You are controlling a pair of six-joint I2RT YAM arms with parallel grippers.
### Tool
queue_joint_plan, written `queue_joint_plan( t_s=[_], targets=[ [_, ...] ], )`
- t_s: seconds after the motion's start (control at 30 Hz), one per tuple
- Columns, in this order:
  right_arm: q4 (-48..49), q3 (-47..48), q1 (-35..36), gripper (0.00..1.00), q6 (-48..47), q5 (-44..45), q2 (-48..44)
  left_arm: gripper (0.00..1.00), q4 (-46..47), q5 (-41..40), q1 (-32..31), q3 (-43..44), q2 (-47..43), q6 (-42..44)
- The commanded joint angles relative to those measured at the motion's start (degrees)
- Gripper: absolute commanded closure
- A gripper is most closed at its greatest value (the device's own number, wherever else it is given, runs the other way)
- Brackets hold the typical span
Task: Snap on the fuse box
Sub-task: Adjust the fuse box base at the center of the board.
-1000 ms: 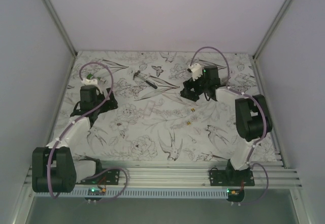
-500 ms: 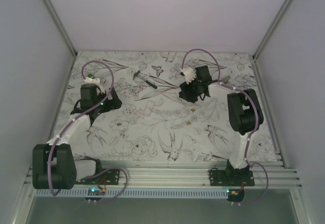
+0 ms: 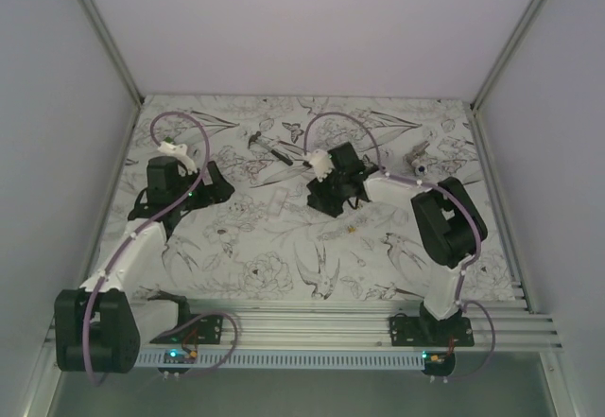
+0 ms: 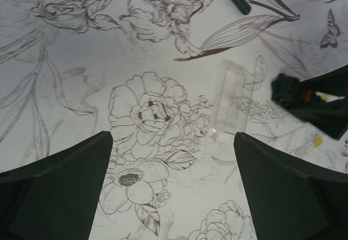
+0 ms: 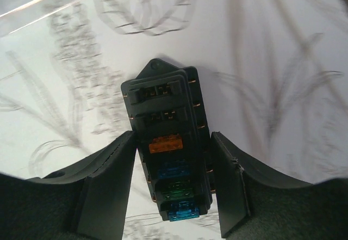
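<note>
The fuse box [image 5: 166, 115] is black, with orange, blue and green fuses in its slots. My right gripper [image 5: 173, 142] is shut on it, one finger pressed against each long side, and it hangs a little above the patterned table. In the left wrist view the same box [image 4: 296, 90] shows at the right edge inside the right gripper's fingers. From above, the right gripper [image 3: 328, 195] covers the box near the table's middle. A clear plastic cover [image 4: 234, 101] lies flat on the table ahead of my left gripper [image 4: 173, 139], which is open and holds nothing.
A thin dark hammer-like tool [image 3: 269, 149] lies at the back centre. Small yellow bits [image 3: 352, 228] lie near the right gripper. A small grey piece [image 3: 417, 161] sits at the back right. Grey walls enclose the table on three sides.
My right gripper has swung left and nearer and then narrowed onto the fuse box. The left gripper has drifted slightly right and stayed open.
</note>
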Motion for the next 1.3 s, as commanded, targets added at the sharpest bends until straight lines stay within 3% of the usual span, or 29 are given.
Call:
queue_joint_plan(
  t_s=[0.0,0.27,0.5,0.63,0.9,1.27],
  targets=[
    [-0.74,-3.32,5.16,0.42,0.79,-0.33,-3.87,0.0,-1.62,2.65,-1.56,-1.31,-2.21,-2.04],
    [1.79,-8.93,13.65,0.43,-1.74,-0.88,-7.46,0.0,-1.92,3.69,-3.59,-2.42,-3.57,-5.18],
    [4.91,-13.61,14.28,0.2,2.12,5.29,-12.52,0.0,-1.95,5.38,-6.84,-2.86,-4.04,-6.1],
    [4.36,-16.08,14.24,0.14,4.53,9.12,-15.84,0.0,-2.07,5.67,-8.2,-3.23,-4.42,-6.37],
    [4.99,-18.97,13.73,0.13,6.52,14.64,-16.31,0.0,-2.2,6.48,-9.68,-2.98,-3.8,-6.66],
    [7.59,-12.33,8.43,0.14,4.06,18.8,-10.48,0.0,-2.24,10.02,-10.8,-1.65,-0.91,-5.52]
  ],
)
